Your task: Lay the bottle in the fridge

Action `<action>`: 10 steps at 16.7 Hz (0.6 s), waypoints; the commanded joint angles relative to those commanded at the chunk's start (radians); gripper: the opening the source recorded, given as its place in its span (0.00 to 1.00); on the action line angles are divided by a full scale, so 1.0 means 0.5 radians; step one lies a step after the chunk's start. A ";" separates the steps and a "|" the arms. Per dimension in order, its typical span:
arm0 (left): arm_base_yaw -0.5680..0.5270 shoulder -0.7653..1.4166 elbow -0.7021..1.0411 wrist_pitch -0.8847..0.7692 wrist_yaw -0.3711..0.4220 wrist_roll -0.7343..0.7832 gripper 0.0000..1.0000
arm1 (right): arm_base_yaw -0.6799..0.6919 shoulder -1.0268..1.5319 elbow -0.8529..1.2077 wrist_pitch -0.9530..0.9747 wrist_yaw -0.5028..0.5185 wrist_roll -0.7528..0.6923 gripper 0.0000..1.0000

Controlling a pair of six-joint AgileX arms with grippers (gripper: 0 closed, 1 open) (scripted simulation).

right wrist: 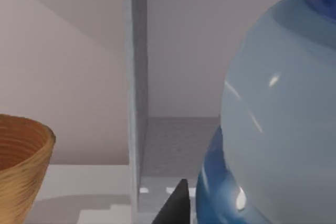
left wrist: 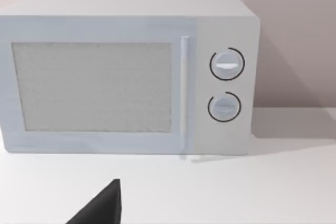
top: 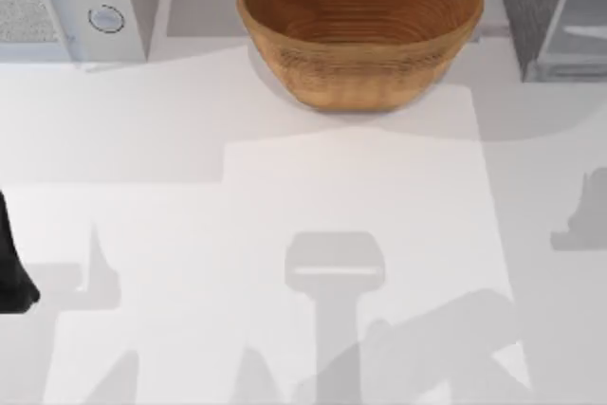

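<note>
Bottle [right wrist: 278, 108] fills the right of the right wrist view, before the open fridge [right wrist: 137, 103]; apparently held by the right pincer, grip unclear. Basket [top: 360, 26] top centre on worktop [top: 285, 234]. Left arm parked at left edge.

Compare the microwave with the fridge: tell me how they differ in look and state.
The microwave is pale with a mesh window and two round knobs; the fridge has a dark speckled panel and no knobs in sight. The microwave's door is shut, while the fridge stands open, showing a bare compartment. The microwave sits at the table's far left, the fridge at its far right. Both are boxy.
</note>
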 joint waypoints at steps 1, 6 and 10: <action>0.000 0.000 0.000 0.000 0.000 0.000 1.00 | -0.024 0.189 0.089 0.102 -0.024 0.002 0.01; 0.000 0.000 0.000 0.000 0.000 0.000 1.00 | -0.152 1.246 0.568 0.653 -0.158 0.008 0.01; 0.000 0.000 0.000 0.000 0.000 0.000 1.00 | -0.254 2.095 0.943 1.083 -0.260 0.012 0.01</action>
